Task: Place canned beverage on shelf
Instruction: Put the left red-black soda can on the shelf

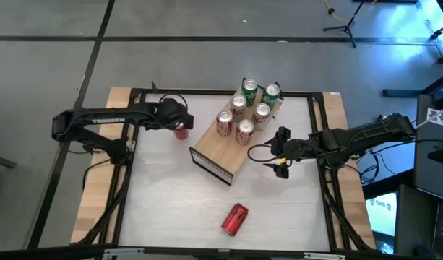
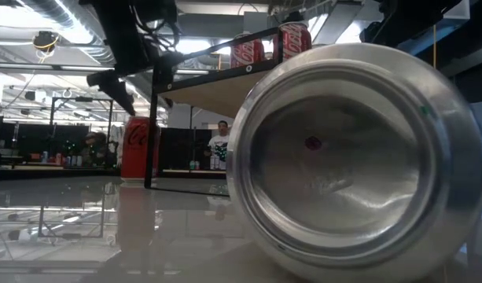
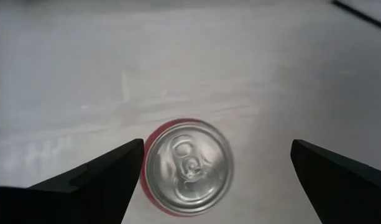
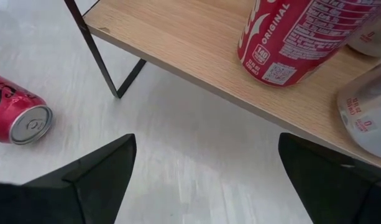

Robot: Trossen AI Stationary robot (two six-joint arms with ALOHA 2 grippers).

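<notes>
A red can (image 1: 181, 133) stands upright on the white table, left of the shelf (image 1: 222, 148), with its silver top (image 3: 189, 167) up. My left gripper (image 3: 218, 155) hovers open above it, and its fingers (image 2: 113, 85) are higher than the can (image 2: 138, 149). The shelf is a light-wood board on dark end frames and carries several upright cans (image 1: 244, 131) on its far half. A second red can (image 1: 235, 219) lies on its side near the table's front edge. My right gripper (image 1: 276, 153) waits open, right of the shelf, with nothing between its fingers.
The lying can's silver base (image 2: 355, 157) fills much of the low view. The shelf's near half (image 4: 196, 56) is bare wood, beside a red can (image 4: 296, 37). The table's dark frame (image 1: 127, 144) runs along its sides. People sit in the room beyond (image 2: 219, 145).
</notes>
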